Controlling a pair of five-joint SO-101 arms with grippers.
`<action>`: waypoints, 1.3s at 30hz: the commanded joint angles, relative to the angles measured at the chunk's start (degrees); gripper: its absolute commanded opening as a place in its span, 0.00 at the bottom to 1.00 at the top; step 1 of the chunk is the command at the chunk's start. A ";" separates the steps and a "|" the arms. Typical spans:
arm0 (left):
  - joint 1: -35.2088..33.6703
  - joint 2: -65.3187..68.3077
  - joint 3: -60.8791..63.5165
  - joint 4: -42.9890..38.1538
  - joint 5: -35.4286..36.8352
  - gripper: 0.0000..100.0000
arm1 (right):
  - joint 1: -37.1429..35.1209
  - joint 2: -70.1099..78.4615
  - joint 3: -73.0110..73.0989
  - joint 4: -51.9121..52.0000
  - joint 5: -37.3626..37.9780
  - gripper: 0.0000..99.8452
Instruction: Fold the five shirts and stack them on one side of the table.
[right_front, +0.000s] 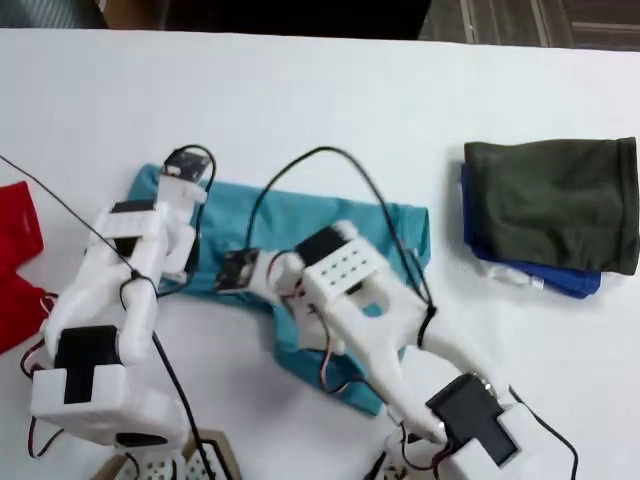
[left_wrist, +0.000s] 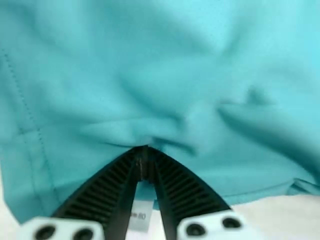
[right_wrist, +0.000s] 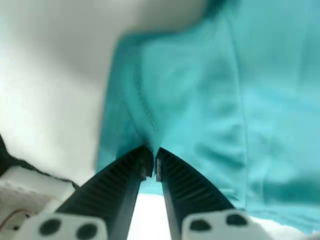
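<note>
Left gripper (left_wrist: 143, 162) is pinched tight on a raised fold of the crumpled teal cotton shirt (right_front: 300, 225), and right gripper (right_wrist: 151, 162) is clamped on its stitched hem. The shirt lies mid-way along the white table (right_front: 300, 90), toward the edge where my arm bases sit. I judge the fold goes best if I lift both pinches together, keep the cloth taut between them, and lay it flat before releasing.

From above, my arms cover the shirt's middle, so I cannot tell how many layers each pinch holds. A red garment (right_front: 15, 260) is cut off at the left edge. By the right edge, the folded olive-green shirt (right_front: 550, 200) hides most of the folded blue shirt (right_front: 560, 280) beneath.
</note>
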 joint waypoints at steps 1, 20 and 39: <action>0.35 -0.70 0.13 -0.97 0.18 0.03 | -1.27 -0.40 0.09 -0.04 -3.43 0.04; 0.35 -0.70 0.13 -0.97 0.18 0.03 | -9.80 -0.40 12.13 -7.43 -7.12 0.16; 0.35 -0.70 0.13 -0.97 0.09 0.03 | -11.47 -0.13 13.63 -7.69 -10.37 0.16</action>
